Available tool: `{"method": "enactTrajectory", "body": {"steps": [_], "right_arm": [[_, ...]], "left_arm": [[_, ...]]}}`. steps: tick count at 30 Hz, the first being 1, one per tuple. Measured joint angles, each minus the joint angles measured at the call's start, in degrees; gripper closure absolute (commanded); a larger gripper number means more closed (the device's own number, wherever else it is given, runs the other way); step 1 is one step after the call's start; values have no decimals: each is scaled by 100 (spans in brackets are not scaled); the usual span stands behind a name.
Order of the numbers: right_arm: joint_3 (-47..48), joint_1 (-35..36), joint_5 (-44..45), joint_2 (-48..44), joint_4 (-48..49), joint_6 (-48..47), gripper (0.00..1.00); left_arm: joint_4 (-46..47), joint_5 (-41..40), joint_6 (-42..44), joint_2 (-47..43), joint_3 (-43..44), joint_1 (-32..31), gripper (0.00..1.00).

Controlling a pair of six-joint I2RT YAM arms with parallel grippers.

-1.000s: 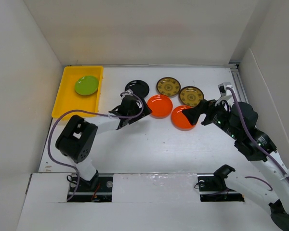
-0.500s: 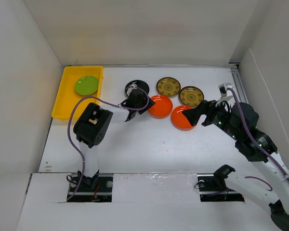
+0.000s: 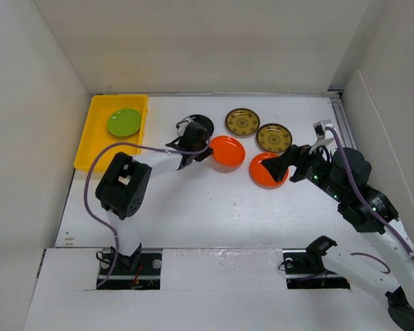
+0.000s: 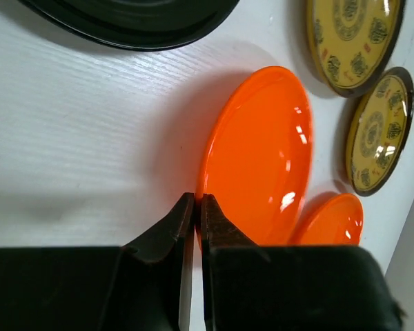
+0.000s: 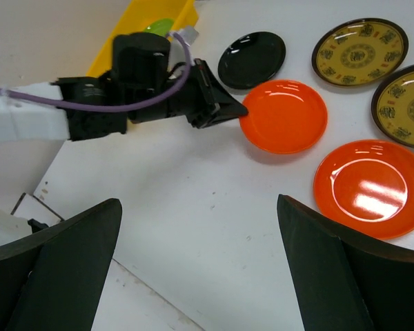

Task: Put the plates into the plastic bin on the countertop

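Observation:
My left gripper (image 3: pixel 202 152) is shut on the left rim of an orange plate (image 3: pixel 229 151); the pinch shows close up (image 4: pixel 196 201) on that plate (image 4: pixel 262 152). A second orange plate (image 3: pixel 261 172) lies to its right, partly under my open right gripper (image 3: pixel 281 165), which hovers empty (image 5: pixel 199 203) over the countertop (image 3: pixel 214 200). The black plate (image 3: pixel 199 124) lies just behind the left gripper. Two olive-gold patterned plates (image 3: pixel 242 122) (image 3: pixel 274 137) lie at the back. A lime green plate (image 3: pixel 124 122) sits in the yellow plastic bin (image 3: pixel 95 148) at the far left.
White walls enclose the countertop on the left, back and right. The left arm's purple cable (image 3: pixel 117 148) loops over the table beside the bin. The arm bases (image 3: pixel 131 265) stand at the near edge.
The left gripper has reached right to the orange plate and shut on its rim. The right arm has barely moved and stays open.

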Motion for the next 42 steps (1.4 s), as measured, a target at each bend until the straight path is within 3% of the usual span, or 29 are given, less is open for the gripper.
{"method": "enactTrajectory", "body": {"steps": [6,11,15,18,23,28,29,30,33,38,42], "right_arm": [[9,-2,0,-66,-9,-4,0],[9,-2,-13,-87,2,-4,0],[9,-2,-55,-92,7,-42,0],[4,-2,-83,-101,13,-68,0],[-28,-2,-118,-125,20,-114,0],[-28,-2,-153,-162,11,-114,0],[-28,-2,-155,-162,9,-116,0],[-28,-2,-155,-164,4,-116,0],[-28,-2,-157,-155,4,-118,0],[-28,-2,-195,-20,22,-133,0],[-28,-2,-219,118,35,-131,0]], "left_arm": [[-1110,-238,339,-1626,223,352,100],[-1320,-168,496,-2149,833,2055,100],[-1384,-70,501,-1827,872,3897,100],[-1445,-46,479,-1373,894,4551,100],[-1803,61,494,-170,1513,4837,100],[-1982,85,514,328,1912,4791,100],[-2004,90,516,337,1952,4793,93],[-2013,87,544,337,2000,4806,52],[-1958,116,601,323,2074,4848,1],[-1976,52,684,-61,1880,4741,0],[-1784,26,791,-844,1687,3954,0]]}}
